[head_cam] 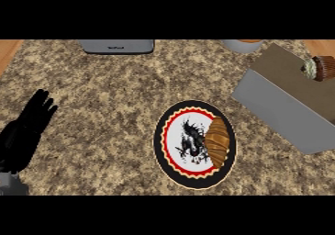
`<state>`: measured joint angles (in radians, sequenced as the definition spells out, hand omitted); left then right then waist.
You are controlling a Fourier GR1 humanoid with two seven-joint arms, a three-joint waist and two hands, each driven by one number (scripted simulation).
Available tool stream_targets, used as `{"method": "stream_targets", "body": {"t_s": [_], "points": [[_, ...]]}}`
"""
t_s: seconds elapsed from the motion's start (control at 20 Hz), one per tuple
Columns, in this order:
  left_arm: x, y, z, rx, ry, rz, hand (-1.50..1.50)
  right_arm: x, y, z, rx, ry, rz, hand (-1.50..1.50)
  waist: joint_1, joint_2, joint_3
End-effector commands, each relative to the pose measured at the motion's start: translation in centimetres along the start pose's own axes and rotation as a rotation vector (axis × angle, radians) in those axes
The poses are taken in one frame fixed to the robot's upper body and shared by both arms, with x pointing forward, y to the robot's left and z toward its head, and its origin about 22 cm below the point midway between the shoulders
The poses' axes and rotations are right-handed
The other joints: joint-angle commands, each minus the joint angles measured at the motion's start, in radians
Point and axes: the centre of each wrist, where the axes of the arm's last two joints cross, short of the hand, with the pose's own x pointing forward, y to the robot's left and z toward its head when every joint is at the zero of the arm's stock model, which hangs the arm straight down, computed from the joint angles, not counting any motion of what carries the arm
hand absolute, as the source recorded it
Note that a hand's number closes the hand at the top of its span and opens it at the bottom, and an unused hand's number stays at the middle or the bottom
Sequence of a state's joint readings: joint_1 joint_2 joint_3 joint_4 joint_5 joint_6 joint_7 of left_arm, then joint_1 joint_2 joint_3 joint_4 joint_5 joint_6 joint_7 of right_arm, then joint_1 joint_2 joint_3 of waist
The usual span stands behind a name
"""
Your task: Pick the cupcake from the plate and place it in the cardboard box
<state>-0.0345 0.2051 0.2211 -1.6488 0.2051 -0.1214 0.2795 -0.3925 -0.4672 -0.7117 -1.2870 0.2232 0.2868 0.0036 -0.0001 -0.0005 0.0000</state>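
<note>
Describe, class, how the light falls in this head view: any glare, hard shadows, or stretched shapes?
Head view: light is even, no glare; the cardboard box shades its inner wall; the round plate looks stretched taller than wide; the left hand reads as a dark shape with little detail.

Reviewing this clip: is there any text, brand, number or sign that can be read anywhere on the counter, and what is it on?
Grey appliance at the counter's far edge: a small dark mark, probably a brand, too small and blurred to read.
Plate: a black ink-like motif inside a red scalloped ring, decoration only, no letters.
Cardboard box, cupcake, croissant: no text visible.
Nothing can be quoted.
</note>
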Motion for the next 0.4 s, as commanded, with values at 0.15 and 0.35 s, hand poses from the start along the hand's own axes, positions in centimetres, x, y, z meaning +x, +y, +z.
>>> {"method": "stream_targets", "body": {"t_s": [0.15,0.35], "points": [[1.7,0.1,0.6,-0.006,0.006,0.003,0.00,-3.0,-5.7,2.0,0.024,-0.024,-0.026,-1.50,0.000,0.000,0.000],[-0.1,-0.5,-0.2,-0.003,0.015,0.000,0.00,-2.6,-5.1,0.3,0.046,-0.036,0.008,-1.50,0.003,0.001,0.000]]}}
